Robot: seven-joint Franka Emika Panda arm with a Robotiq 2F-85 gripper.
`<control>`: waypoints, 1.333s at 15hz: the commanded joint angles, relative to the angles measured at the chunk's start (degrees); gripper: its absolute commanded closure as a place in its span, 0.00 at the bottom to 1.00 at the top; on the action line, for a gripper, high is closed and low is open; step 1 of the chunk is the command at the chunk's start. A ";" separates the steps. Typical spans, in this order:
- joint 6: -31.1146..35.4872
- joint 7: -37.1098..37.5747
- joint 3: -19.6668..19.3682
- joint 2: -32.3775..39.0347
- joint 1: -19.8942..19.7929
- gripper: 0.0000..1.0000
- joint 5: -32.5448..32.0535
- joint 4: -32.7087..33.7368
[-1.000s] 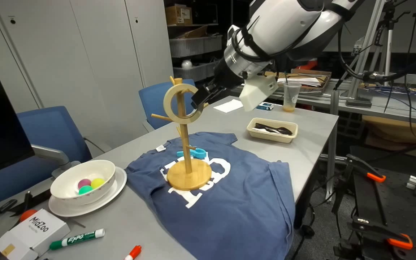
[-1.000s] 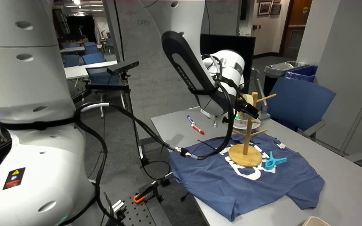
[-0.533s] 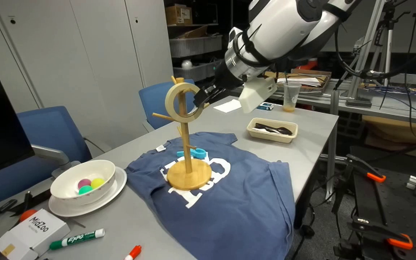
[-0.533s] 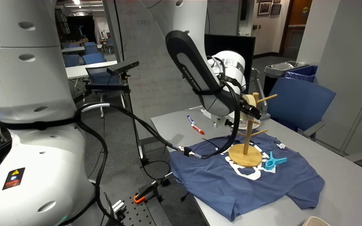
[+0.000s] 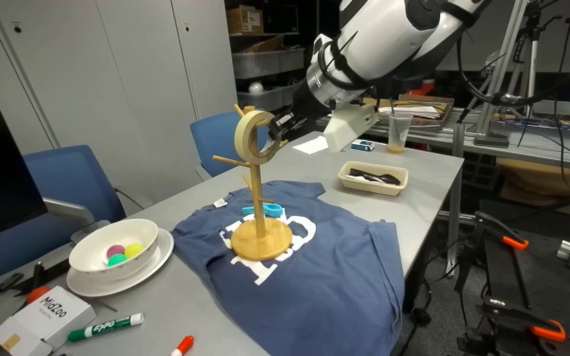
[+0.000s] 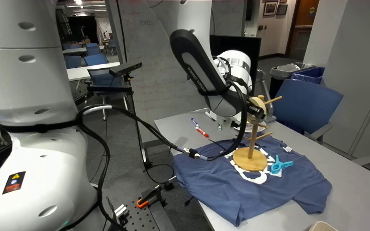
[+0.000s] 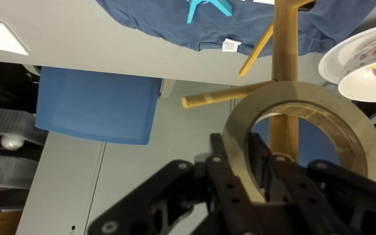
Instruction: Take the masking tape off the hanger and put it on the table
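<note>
My gripper (image 7: 237,140) pinches the tape (image 5: 243,141) high on the hanger (image 5: 259,212). I've turned the tape; the hanger has shifted slightly.

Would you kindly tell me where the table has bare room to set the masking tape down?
The table is bare between the blue shirt, beige tray and white sheet, and between the shirt, plate, green marker and red marker. The area with the white box, green marker, plate and bowl is crowded.

Blue chairs (image 5: 74,180) before pale cabinets (image 5: 92,74)
</note>
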 commanded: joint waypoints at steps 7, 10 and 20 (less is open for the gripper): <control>3.34 1.26 0.00 -1.60 -0.49 0.94 -0.35 -0.18; 8.84 0.42 -0.42 -2.88 -0.95 0.94 1.19 -0.84; 14.16 -0.23 -2.34 -8.79 -0.96 0.94 2.26 -3.71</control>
